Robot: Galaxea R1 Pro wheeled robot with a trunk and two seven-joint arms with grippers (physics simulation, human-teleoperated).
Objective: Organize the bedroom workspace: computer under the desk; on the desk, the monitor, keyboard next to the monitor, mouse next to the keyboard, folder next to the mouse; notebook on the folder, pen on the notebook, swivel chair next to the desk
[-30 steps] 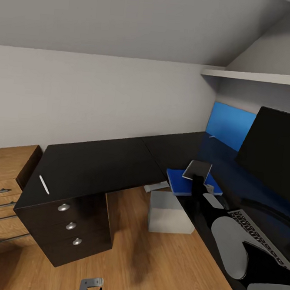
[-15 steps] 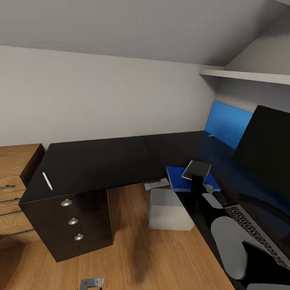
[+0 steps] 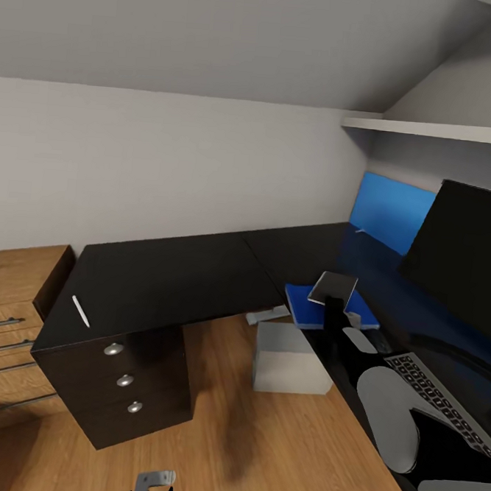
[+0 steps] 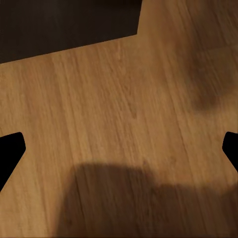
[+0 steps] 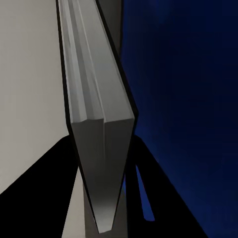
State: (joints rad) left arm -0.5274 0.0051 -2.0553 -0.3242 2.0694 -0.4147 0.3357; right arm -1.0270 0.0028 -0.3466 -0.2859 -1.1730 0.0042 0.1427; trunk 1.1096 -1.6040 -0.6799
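My right gripper (image 3: 334,306) is shut on the grey notebook (image 3: 334,288), holding it tilted just above the blue folder (image 3: 310,310). The folder lies on the black desk (image 3: 169,276). In the right wrist view the notebook (image 5: 99,144) stands edge-on between my fingers (image 5: 47,193). The white pen (image 3: 80,311) lies on the desk's left end above the drawers. The black monitor (image 3: 466,255) and the keyboard (image 3: 440,401) are on the desk at right. The grey computer (image 3: 290,358) stands on the floor by the desk edge. My left gripper (image 4: 119,148) hangs open over the floor.
A drawer unit with round knobs (image 3: 124,380) sits under the desk's left end, beside a light wood cabinet (image 3: 4,308). A blue back panel (image 3: 392,209) and a white shelf (image 3: 432,129) line the far right wall. Wood floor (image 3: 208,434) lies between the desk's wings.
The whole picture has shifted a little, so the camera moved. The notebook stays in my right gripper above the folder, and the pen has not moved on the desk.
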